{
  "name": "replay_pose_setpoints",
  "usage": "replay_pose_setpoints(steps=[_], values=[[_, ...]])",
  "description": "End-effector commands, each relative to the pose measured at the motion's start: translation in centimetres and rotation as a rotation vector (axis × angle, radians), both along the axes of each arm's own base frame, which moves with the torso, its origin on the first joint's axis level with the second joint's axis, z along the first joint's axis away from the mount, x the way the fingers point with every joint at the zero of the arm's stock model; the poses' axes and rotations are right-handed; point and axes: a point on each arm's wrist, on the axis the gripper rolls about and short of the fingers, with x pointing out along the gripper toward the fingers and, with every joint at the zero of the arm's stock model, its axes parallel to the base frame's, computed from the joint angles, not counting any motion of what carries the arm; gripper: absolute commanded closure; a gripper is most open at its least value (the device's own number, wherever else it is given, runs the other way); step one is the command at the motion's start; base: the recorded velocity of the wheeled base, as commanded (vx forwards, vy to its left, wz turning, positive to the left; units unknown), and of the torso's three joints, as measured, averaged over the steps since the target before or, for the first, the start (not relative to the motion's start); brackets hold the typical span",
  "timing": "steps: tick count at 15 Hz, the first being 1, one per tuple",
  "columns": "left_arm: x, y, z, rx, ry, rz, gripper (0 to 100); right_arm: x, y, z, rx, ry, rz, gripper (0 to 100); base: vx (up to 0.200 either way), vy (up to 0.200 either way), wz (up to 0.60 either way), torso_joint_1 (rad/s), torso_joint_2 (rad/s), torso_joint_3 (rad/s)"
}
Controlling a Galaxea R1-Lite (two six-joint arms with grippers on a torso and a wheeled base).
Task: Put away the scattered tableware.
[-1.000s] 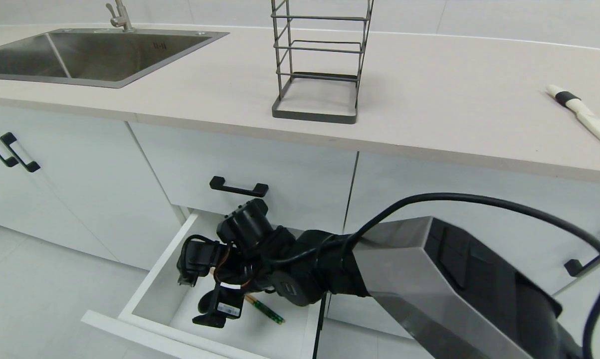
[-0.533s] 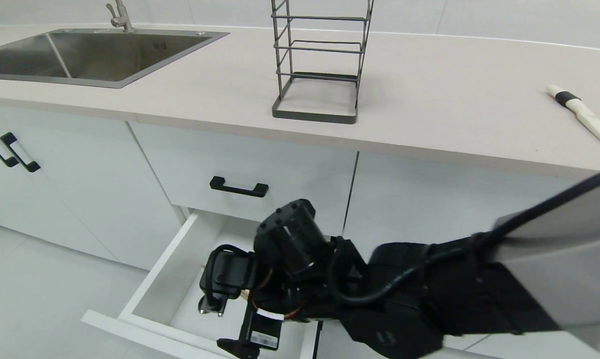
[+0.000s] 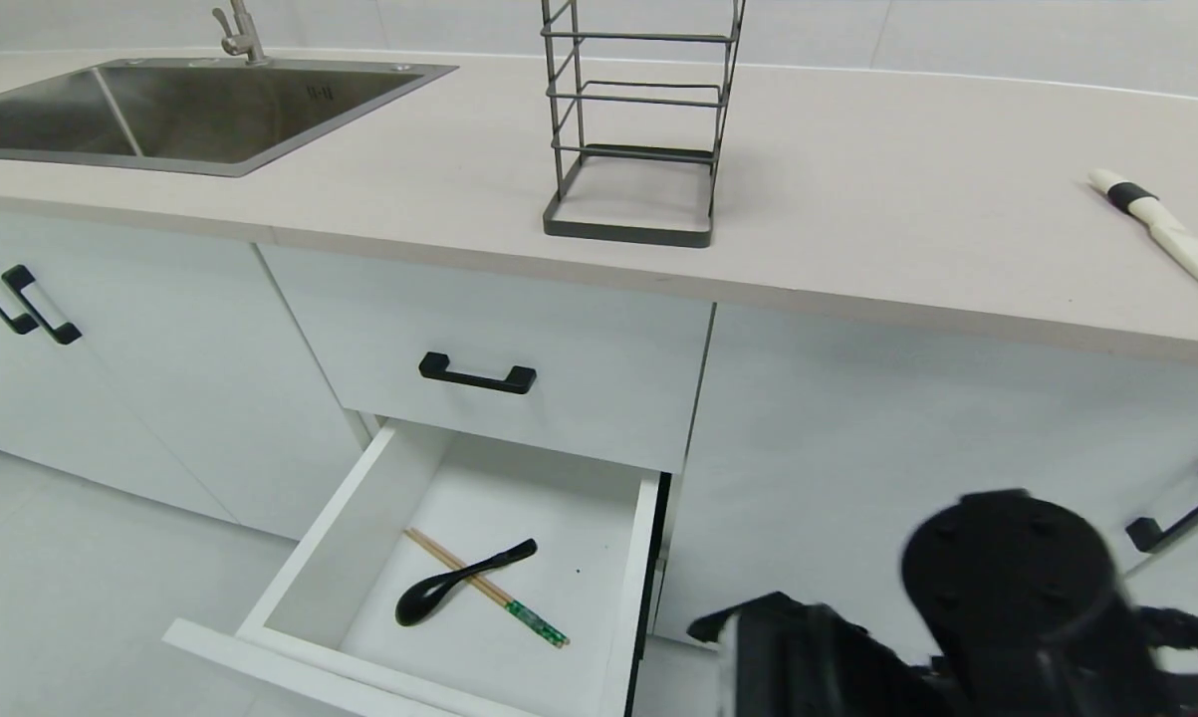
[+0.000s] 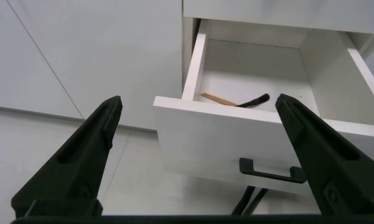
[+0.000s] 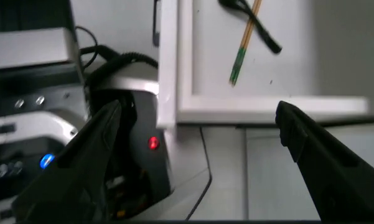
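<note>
Inspecting what is not yet stowed: a white utensil (image 3: 1161,234) with a black band lies at the far right of the counter (image 3: 857,179), its long axis running back-left to front-right. My right fingers (image 5: 323,158) are spread wide and empty, low by the open drawer (image 3: 330,538), which holds the spoon (image 3: 419,605) and chopsticks (image 3: 534,617). My left fingers (image 4: 81,149) are likewise wide. I judge my right arm nearer.
</note>
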Motion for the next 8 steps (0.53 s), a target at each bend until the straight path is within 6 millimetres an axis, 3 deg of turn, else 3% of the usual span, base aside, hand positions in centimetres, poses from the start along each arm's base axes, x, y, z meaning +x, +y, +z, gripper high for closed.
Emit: replay_pose_setpoints(steps=[1,5,8], values=[[0.0,0.0,0.0,0.0,0.001,0.001,0,-2.7,-6.1,0.5,0.061,-0.022,-0.056,0,0.0,0.0,0.0,0.0,0.0,0.0],[0.0,0.0,0.0,0.0,0.001,0.001,0,-4.9,-11.5,0.0,0.154,-0.054,-0.119,0,0.0,0.0,0.0,0.0,0.0,0.0],[0.0,0.0,0.0,0.0,0.001,0.001,0,-7.3,-15.3,-0.3,0.337,-0.047,-0.145,0,0.0,0.0,0.0,0.0,0.0,0.0]])
